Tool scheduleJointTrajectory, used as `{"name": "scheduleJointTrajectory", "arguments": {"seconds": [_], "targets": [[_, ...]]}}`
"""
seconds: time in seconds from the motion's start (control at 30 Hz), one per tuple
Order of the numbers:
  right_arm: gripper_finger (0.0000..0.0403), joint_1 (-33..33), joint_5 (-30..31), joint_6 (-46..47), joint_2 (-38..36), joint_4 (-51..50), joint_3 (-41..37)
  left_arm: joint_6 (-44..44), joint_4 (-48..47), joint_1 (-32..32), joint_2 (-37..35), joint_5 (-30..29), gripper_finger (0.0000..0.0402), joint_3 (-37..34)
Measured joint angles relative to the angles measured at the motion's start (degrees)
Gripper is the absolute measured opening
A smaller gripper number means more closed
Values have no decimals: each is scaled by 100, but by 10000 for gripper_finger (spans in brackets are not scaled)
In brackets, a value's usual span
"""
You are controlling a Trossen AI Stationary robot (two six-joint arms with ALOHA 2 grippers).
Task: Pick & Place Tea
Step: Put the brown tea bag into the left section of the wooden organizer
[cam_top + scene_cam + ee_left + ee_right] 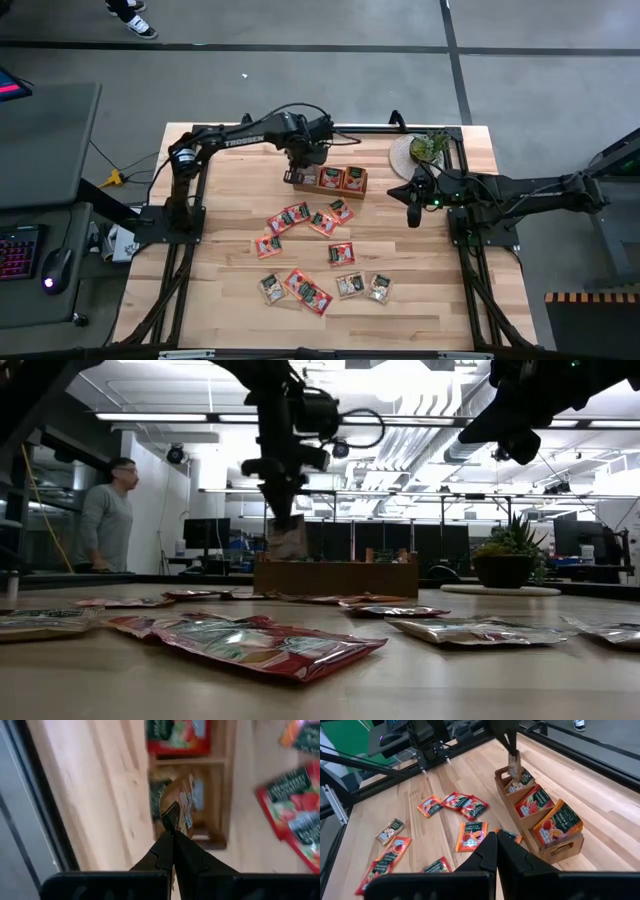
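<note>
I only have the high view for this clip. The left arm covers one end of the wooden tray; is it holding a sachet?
Observer: Yes. The left gripper pinches a pale tea sachet at its edge.
Operator: Already down in the tray?
Observer: Its lower part hangs inside the end compartment of the wooden tray.
Operator: Other compartments?
Observer: The right wrist view shows sachets standing in both.
</note>
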Motion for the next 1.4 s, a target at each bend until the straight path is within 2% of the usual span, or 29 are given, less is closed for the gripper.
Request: {"name": "scheduleJointTrajectory", "arguments": {"seconds": [0.1,0.17,0.53,0.8,0.97,1.2,1.4], "targets": [[0,0,30,0,0,-1,0,13,212,0,123,-27,0,49],[0,0,44,0,0,-1,0,14,-44,2,174,-25,0,3],[0,2,44,1,0,-19,0,5,-84,0,454,-45,0,17],[0,2,43,0,0,-23,0,14,-14,0,439,-196,8,24],[0,2,42,0,0,-41,0,14,-56,0,439,-174,38,24],[0,2,42,0,0,-71,0,7,-55,0,439,-215,104,24],[0,0,-33,0,1,-71,0,-134,-150,0,438,-560,132,67]]}}
